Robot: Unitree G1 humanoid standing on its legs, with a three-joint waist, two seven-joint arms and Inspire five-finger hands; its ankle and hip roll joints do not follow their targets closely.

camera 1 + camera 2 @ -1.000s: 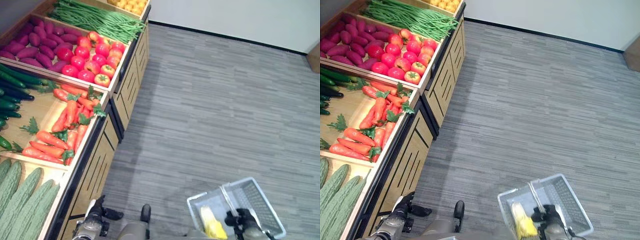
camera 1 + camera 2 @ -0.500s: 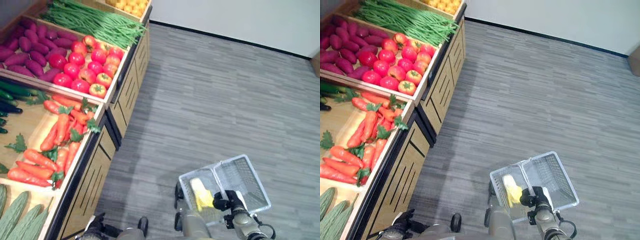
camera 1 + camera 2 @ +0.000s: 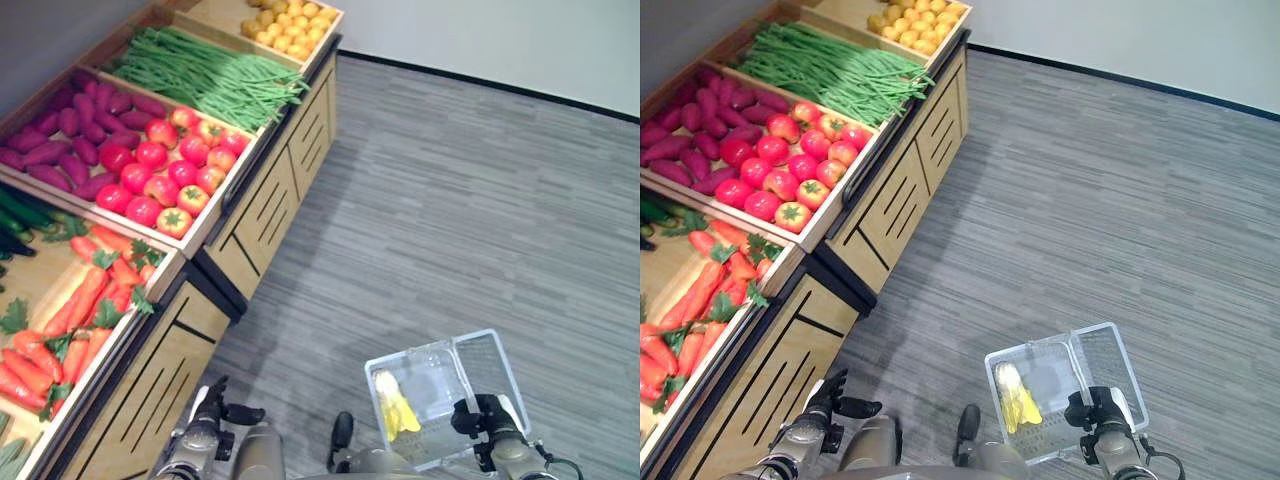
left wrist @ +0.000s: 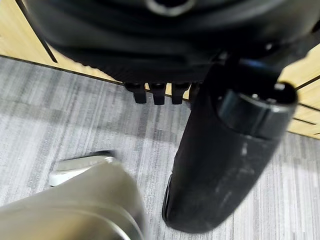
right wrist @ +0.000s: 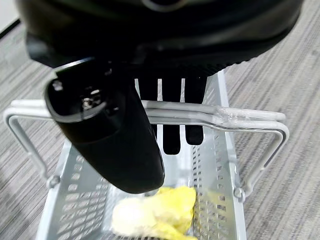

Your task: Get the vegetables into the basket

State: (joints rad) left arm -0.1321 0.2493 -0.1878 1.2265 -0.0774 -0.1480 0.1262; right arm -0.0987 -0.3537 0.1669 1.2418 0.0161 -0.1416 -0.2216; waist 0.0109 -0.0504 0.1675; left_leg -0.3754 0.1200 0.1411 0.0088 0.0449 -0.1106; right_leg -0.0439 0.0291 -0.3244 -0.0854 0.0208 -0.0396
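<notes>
Right wrist view shows the right hand [image 5: 150,90] with its fingers curled round the pale handle [image 5: 210,116] of the basket [image 5: 220,200], the thumb on the near side of the bar. In the left eye view this hand [image 3: 487,418] sits at the basket's [image 3: 482,347] near edge, carrying it above the grey floor [image 3: 470,200]. A yellow vegetable [image 3: 396,405], a napa cabbage by the look of it, lies in the basket's left half; the right half is bare mesh.

The left hand [image 3: 212,412] hangs low beside the wooden stand [image 3: 260,215], its fingers relaxed and nearly straight, holding nothing; in the left wrist view its fingers [image 4: 156,93] point toward the stand's front.

On the stand, well apart from the basket, carrots [image 3: 85,300] lie in the near bin. Tomatoes [image 3: 170,170] and purple sweet potatoes [image 3: 70,135] share the next bin. Beyond come green beans [image 3: 215,75], then small yellow produce [image 3: 290,20] at the far end. Dark cucumbers [image 3: 20,215] show at the left edge.
</notes>
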